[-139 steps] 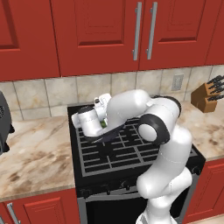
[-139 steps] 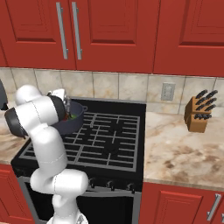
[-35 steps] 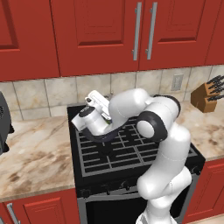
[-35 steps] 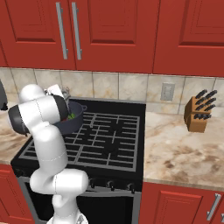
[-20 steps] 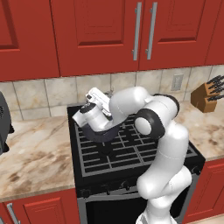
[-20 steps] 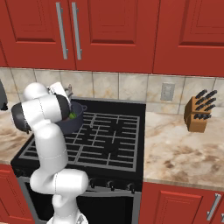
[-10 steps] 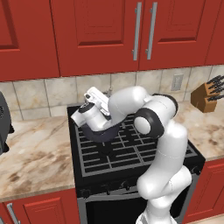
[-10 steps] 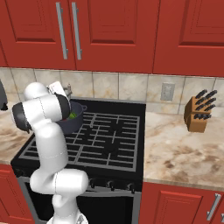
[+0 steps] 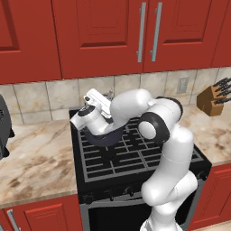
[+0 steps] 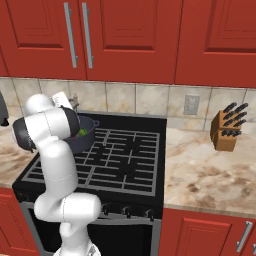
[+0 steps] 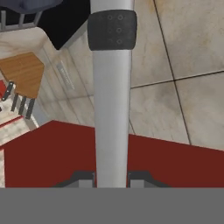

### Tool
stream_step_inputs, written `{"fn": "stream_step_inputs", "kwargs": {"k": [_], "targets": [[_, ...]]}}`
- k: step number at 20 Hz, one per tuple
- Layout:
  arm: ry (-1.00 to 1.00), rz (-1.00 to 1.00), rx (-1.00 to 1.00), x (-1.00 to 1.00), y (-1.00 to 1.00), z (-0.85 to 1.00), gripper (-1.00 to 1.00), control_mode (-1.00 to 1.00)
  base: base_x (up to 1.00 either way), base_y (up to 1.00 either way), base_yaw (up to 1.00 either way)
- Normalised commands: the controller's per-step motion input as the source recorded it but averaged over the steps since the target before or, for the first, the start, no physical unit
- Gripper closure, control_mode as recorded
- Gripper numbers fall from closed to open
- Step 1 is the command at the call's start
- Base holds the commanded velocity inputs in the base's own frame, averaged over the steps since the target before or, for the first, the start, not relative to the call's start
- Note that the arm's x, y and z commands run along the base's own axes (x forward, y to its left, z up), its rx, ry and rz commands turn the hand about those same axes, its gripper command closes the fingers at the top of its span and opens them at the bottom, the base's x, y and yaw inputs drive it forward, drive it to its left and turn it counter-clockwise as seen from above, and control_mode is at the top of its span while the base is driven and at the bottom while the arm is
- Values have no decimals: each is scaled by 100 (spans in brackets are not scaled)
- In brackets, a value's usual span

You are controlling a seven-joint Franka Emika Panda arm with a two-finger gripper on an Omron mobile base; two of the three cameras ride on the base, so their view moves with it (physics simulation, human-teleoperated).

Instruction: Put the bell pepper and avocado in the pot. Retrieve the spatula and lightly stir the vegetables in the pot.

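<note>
The dark pot [image 9: 108,137] [image 10: 86,136] stands on the stove's back left burner. A green piece, the avocado [image 10: 82,132], shows inside it; the bell pepper is hidden. My gripper [image 11: 111,177] is shut on the spatula [image 11: 111,109], a grey shaft with a dark perforated section that runs away from the fingers toward the tiled wall. The hand with the gripper [image 9: 104,97] [image 10: 70,102] hangs just above the pot's back rim, tilted up toward the backsplash.
A wooden knife block [image 9: 215,97] [image 10: 227,130] stands on the marble counter to the right of the stove [image 9: 135,158]. A dark appliance [image 9: 3,131] sits at the far left. Red cabinets hang above the tiled backsplash.
The hand has lifted slightly above the pot and tipped a little more toward the wall, still holding the spatula. The pot has not moved.
</note>
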Motion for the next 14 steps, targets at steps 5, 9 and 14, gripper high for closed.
{"fn": "stream_step_inputs", "kwargs": {"k": [5,9,14], "targets": [[0,7,0,-12,10,-12,100,-100,0,0,0],[0,5,0,0,15,-19,100,-100,0,0,0],[0,5,-1,0,14,-28,100,-100,0,0,0]]}}
